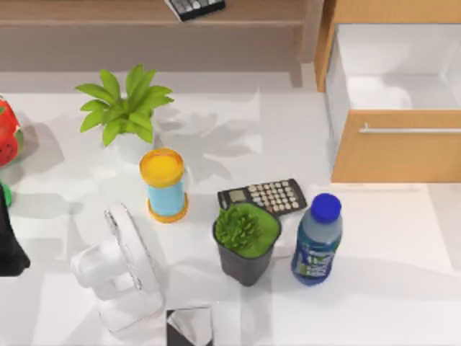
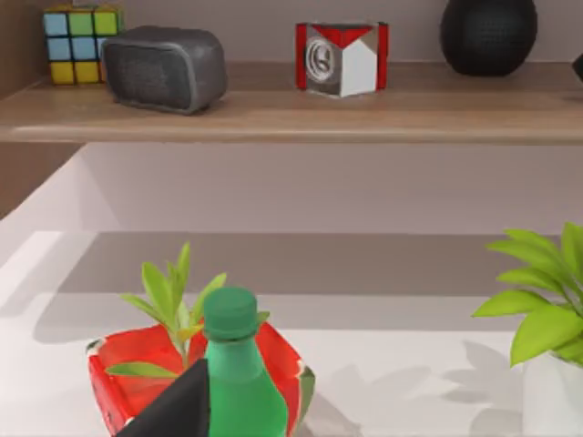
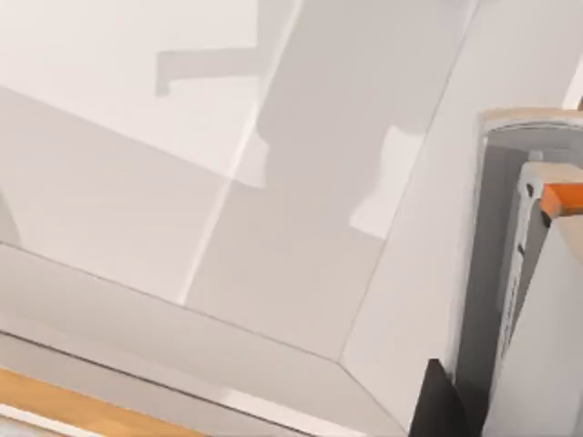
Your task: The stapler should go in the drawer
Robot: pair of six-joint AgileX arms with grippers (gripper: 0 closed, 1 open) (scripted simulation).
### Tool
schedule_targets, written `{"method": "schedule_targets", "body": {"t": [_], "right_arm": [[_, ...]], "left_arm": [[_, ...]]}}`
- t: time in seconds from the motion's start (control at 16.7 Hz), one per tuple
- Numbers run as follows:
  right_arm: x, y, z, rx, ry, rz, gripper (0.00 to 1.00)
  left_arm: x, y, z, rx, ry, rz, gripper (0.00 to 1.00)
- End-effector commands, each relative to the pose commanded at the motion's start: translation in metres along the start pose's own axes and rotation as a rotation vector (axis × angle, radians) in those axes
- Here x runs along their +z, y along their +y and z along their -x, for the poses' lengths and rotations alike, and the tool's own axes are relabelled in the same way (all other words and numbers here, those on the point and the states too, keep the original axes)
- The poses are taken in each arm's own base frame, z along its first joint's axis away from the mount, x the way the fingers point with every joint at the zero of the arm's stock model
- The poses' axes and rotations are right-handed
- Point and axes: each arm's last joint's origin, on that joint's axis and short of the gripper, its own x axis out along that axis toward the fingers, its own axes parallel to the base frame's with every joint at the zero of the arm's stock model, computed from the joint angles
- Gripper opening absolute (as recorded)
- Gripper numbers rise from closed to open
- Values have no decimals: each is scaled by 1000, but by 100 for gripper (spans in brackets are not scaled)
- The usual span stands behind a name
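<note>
The drawer (image 1: 392, 155) stands pulled open at the table's back right, with an orange-brown front, a silver bar handle (image 1: 410, 130) and a white-grey inside (image 3: 273, 182). In the right wrist view the stapler (image 3: 533, 309), grey and white with an orange tip, hangs well above the drawer's inside. My right gripper (image 3: 474, 410) is shut on it, with one dark finger (image 3: 437, 405) showing beside it. My left arm (image 1: 9, 249) is parked at the table's left edge, its gripper (image 2: 173, 414) near a green bottle (image 2: 239, 373).
In front of the drawer lie a calculator (image 1: 263, 196), a blue bottle (image 1: 317, 241) and a black plant pot (image 1: 245, 245). Further left are a yellow-lidded can (image 1: 166, 186), a white fan (image 1: 119, 267) and a leafy plant (image 1: 126, 112). A shiny box (image 1: 191, 328) sits at the front edge.
</note>
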Motion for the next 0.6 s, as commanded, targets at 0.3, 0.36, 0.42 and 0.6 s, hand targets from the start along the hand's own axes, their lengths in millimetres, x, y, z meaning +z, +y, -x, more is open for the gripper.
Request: {"method": "schedule_targets", "body": {"t": [0.3, 0.36, 0.42, 0.6], "right_arm": [[53, 25, -80, 87, 156, -194, 0], [55, 31, -99, 101, 211, -232, 0], [56, 36, -117, 112, 264, -271, 0], [54, 42, -150, 124, 380, -375, 0]], "left_arm": [[0, 0, 0, 0, 0, 0, 100], [0, 0, 0, 0, 0, 0, 100], [0, 0, 0, 0, 0, 0, 100], [0, 0, 0, 0, 0, 0, 100]]}}
